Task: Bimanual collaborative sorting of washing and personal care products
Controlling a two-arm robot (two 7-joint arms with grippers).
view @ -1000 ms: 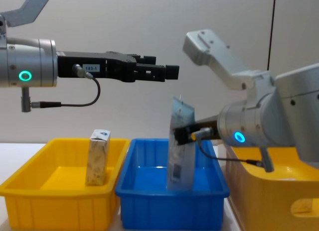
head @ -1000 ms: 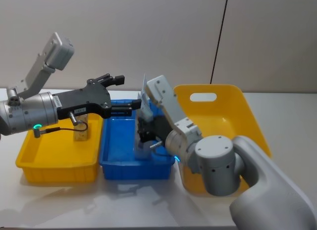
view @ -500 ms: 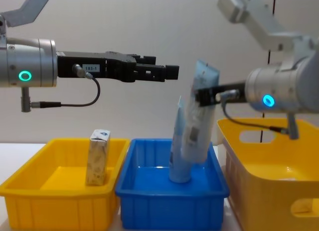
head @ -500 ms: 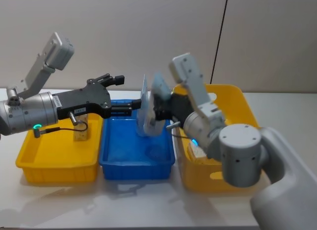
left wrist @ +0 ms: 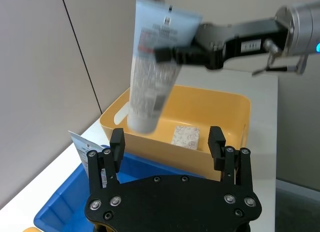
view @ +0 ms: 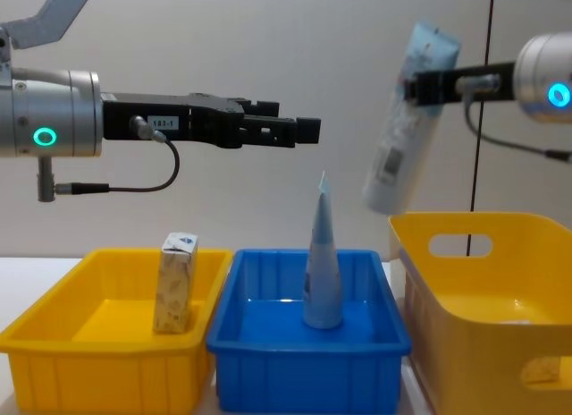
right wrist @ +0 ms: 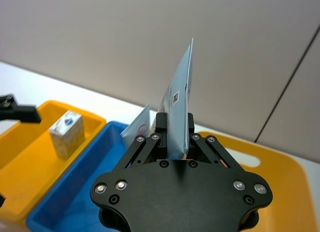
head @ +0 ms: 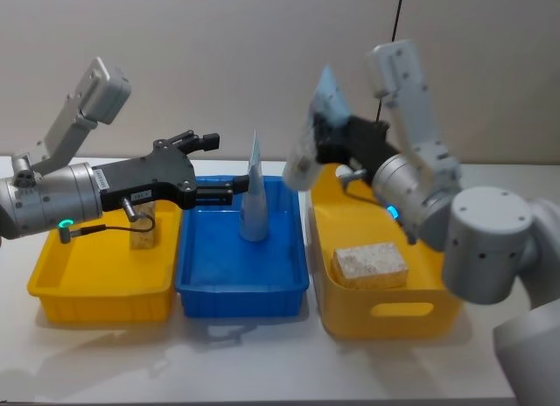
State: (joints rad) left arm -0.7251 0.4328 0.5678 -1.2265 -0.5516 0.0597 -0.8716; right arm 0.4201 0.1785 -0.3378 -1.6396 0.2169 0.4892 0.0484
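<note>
My right gripper (head: 339, 142) is shut on a pale printed squeeze tube (head: 308, 143), held tilted high in the air above the gap between the blue bin (head: 241, 301) and the right yellow bin (head: 442, 209). The chest view shows the held tube (view: 407, 120) well above both bins. A blue-grey tube (head: 254, 203) stands cap-down in the blue bin. The speckled carton (head: 143, 228) stands in the left yellow bin (head: 96, 301). A marbled box (head: 372, 264) lies in the right yellow bin. My left gripper (head: 217, 166) hovers open above the left edge of the blue bin, holding nothing.
The three bins sit side by side on a white table (head: 262, 362), with a plain wall behind. The left arm's cable (view: 134, 184) hangs above the left yellow bin. Bare table shows in front of the bins.
My right gripper has lifted the printed tube out of the blue bin, up and to the right. The blue-grey tube stays standing in the blue bin. The left arm has not moved.
</note>
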